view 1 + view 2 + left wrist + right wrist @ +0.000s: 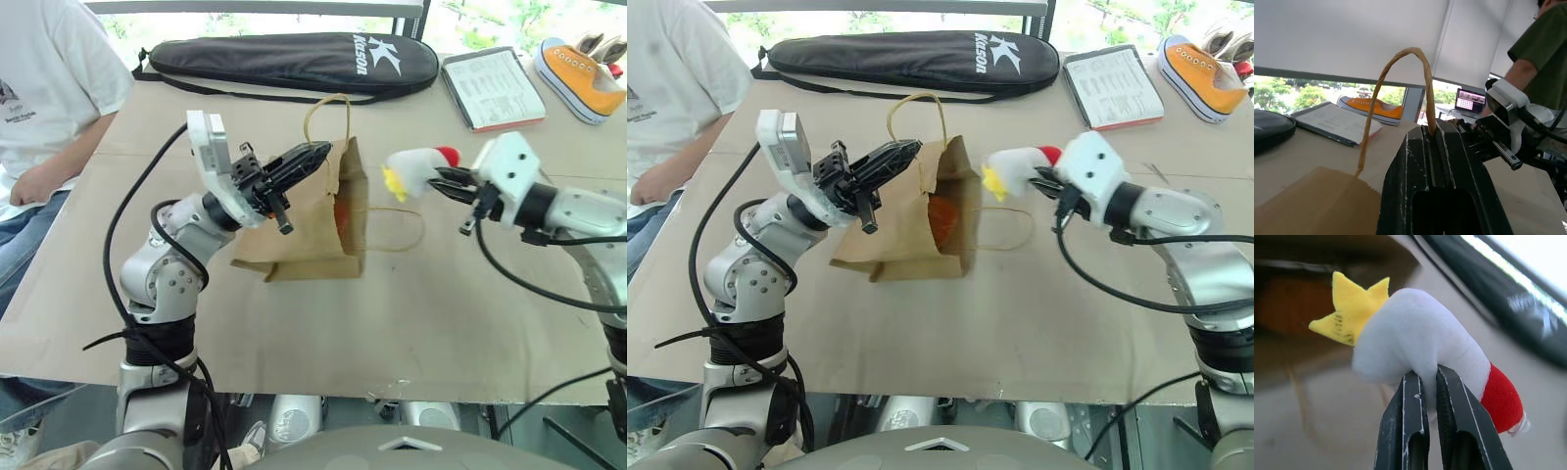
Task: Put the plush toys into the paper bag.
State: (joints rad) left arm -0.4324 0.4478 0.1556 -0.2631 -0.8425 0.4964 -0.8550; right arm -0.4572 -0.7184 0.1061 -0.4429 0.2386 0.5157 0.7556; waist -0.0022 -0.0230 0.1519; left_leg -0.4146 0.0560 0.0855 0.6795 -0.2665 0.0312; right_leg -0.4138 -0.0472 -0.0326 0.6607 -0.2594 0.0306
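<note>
The tan paper bag (313, 230) lies on its side on the table, its mouth facing right. Something orange (343, 217) shows inside the mouth. My left gripper (318, 154) is shut on the bag's upper cord handle (1396, 63) and holds it raised. The other handle (397, 230) lies flat on the table. Just right of the bag's mouth, my right gripper (441, 179) is shut on a plush toy (416, 168) held in the air. The toy is white with a yellow part and a red part, seen close in the right wrist view (1415, 342).
A long black zip case (294, 61) lies along the far edge, with a tablet (493, 88) and an orange sneaker (580, 78) at the far right. One person in a white shirt (49, 88) sits at the table's left. Another person (1542, 54) stands beyond the table.
</note>
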